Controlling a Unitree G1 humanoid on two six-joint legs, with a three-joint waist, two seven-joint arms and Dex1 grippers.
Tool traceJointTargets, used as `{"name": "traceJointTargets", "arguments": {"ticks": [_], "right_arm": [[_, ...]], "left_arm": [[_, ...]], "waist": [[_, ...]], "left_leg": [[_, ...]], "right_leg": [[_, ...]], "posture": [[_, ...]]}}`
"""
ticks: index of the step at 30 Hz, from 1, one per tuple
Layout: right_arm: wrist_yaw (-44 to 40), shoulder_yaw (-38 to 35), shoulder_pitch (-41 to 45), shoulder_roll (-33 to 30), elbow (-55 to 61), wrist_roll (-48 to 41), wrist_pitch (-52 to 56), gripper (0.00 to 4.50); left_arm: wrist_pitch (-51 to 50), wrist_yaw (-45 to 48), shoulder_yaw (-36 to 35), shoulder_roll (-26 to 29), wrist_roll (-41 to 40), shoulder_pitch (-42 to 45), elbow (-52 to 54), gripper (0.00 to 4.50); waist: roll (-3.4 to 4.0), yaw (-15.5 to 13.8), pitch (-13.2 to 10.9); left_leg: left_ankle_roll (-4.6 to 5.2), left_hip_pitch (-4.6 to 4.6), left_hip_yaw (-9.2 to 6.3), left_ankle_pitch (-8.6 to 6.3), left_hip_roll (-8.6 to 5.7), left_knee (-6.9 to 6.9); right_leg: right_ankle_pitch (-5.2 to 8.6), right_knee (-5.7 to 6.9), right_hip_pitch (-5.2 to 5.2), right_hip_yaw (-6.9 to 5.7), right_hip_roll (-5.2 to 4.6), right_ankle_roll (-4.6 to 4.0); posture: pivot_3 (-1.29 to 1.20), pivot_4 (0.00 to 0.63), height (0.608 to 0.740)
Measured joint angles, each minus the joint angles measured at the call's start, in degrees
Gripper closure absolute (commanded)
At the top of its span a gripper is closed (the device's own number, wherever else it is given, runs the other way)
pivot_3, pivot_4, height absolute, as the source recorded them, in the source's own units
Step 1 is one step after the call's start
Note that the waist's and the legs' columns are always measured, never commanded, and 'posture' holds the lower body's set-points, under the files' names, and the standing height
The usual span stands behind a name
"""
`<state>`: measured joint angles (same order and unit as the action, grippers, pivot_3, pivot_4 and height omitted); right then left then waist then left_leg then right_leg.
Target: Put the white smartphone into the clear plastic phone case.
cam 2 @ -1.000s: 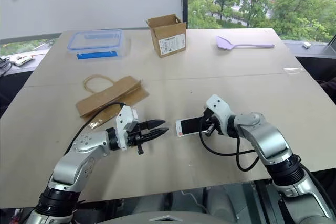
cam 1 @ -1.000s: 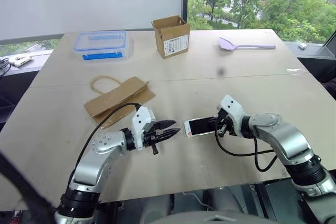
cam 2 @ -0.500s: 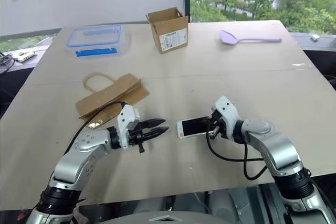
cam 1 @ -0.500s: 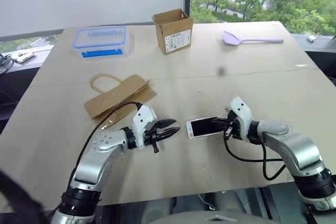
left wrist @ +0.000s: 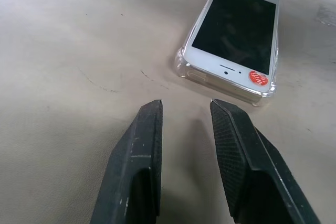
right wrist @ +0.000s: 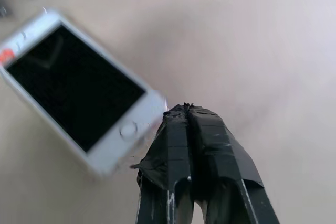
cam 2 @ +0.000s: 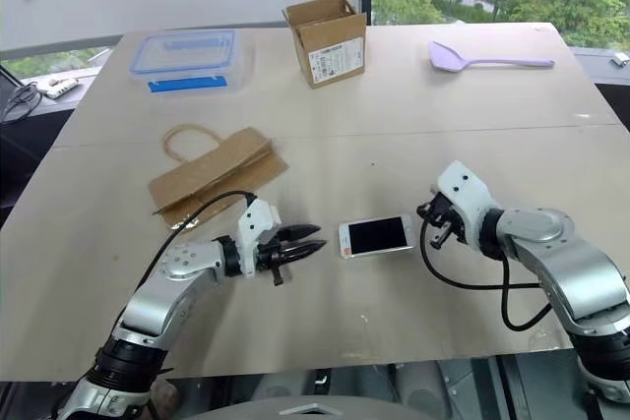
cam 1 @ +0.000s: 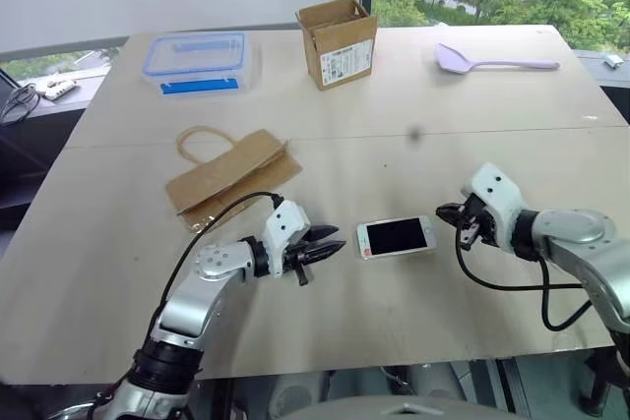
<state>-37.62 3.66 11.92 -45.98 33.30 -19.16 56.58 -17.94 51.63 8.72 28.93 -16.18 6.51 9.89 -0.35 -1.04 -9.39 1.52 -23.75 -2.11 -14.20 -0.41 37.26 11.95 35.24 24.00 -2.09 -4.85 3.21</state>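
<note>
Tan wood makes up the desk (cam 1: 472, 95). From the head, the phone (cam 1: 396, 236) lies flat on it, screen up, near the front and between the two arms. The left fingers (cam 1: 332, 249) point at the phone's near end from just beside it, not touching, with a small gap between them and nothing held. The right fingers (cam 1: 448, 213) sit a little way off the phone's other end, pressed together and empty. Farther back lie a brown paper bag (cam 1: 231, 177), a clear box (cam 1: 194, 61) with a blue lid, an open cardboard box (cam 1: 339, 40) and a purple spoon (cam 1: 487, 60).

From the left wrist, the phone (left wrist: 234, 31) sits inside the case (left wrist: 185, 66). The clear rim wraps its white edges and corners. A small red sticker (left wrist: 256, 77) is on the white end nearest the fingers (left wrist: 231, 124). The two black fingers stand a bit apart over bare desk, close to that end.

From the right wrist, the black fingers (right wrist: 202, 124) are shut tight together. The phone (right wrist: 79, 90) lies just past them, its round button end closest.
</note>
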Motion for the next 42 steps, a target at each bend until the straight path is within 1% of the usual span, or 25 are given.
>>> {"name": "traceJointTargets", "arguments": {"ticks": [4, 12, 15, 22, 31, 37, 42], "right_arm": [[0.47, 2.96, -2.1, -1.82, 0.12, 2.1, -0.86, 4.5], [0.37, 7.15, -0.22, -0.98, 1.8, 3.19, -1.22, 4.5], [0.37, 9.41, 1.92, -1.11, 1.45, 5.29, -1.57, 4.5], [-1.6, 14.07, 3.9, -3.19, 1.45, 9.82, -4.22, 4.5], [-3.68, 15.01, 4.62, -3.19, -0.63, 12.58, -8.04, 4.5], [-6.14, 14.28, 4.61, -3.17, -1.73, 11.83, -9.7, 4.5], [-7.35, 13.64, 4.6, -3.24, -1.77, 11.41, -9.8, 4.5]], "left_arm": [[-0.02, -0.53, 0.79, -0.87, 0.52, 0.5, -0.38, 3.04], [-0.66, -0.6, 3.02, -2.27, 1.38, 2.01, -0.5, 3.04], [-2.75, -0.91, 3.16, -2.44, 1.41, 2.39, 0.43, 3.04], [-8.5, -2.69, 3.17, -2.31, 1.44, 2.56, 3.92, 3.04], [-10.51, -3.9, 1.8, -1.45, 1.26, 1.17, 6.09, 3.04], [-9.27, -1.54, -0.17, 2.03, -0.02, 0.4, 5.63, 3.04], [-9.1, -1.4, -0.3, 2.16, -0.35, 0.31, 5.26, 3.04]], "waist": [[-0.02, 0.07, -0.02], [-0.07, 0.19, -0.04], [-0.07, 0.25, -0.05], [-0.09, 0.29, -0.05], [-0.11, 0.48, -0.06], [-0.13, 0.49, -0.08], [-0.15, 0.36, -0.09]], "left_leg": [[0.03, 0.03, -0.02, -0.01, -0.05, 0.17], [0.03, 0.06, -0.07, 0.0, -0.12, 0.2], [0.03, 0.09, -0.08, 0.0, -0.13, 0.24], [0.02, 0.11, -0.09, 0.0, -0.14, 0.25], [0.02, 0.29, -0.09, 0.0, -0.12, 0.28], [0.02, 0.29, -0.08, 0.0, -0.08, 0.27], [0.02, 0.27, -0.07, 0.0, -0.1, 0.28]], "right_leg": [[0.16, 0.18, -0.02, 0.02, -0.06, 0.09], [0.06, 0.35, -0.01, 0.01, -0.02, 0.27], [0.06, 0.41, -0.02, 0.01, -0.01, 0.28], [0.05, 0.47, -0.02, 0.02, 0.0, 0.28], [0.04, 0.59, -0.11, 0.1, 0.03, 0.26], [-0.07, 0.6, -0.11, 0.11, 0.09, 0.07], [-0.08, 0.6, -0.11, 0.14, 0.07, 0.07]], "posture": [[0.0, 0.15, 0.74], [0.0, 0.15, 0.74], [0.0, 0.15, 0.74], [0.0, 0.15, 0.74], [0.0, 0.15, 0.74], [0.0, 0.15, 0.74], [0.0, 0.15, 0.74]]}}
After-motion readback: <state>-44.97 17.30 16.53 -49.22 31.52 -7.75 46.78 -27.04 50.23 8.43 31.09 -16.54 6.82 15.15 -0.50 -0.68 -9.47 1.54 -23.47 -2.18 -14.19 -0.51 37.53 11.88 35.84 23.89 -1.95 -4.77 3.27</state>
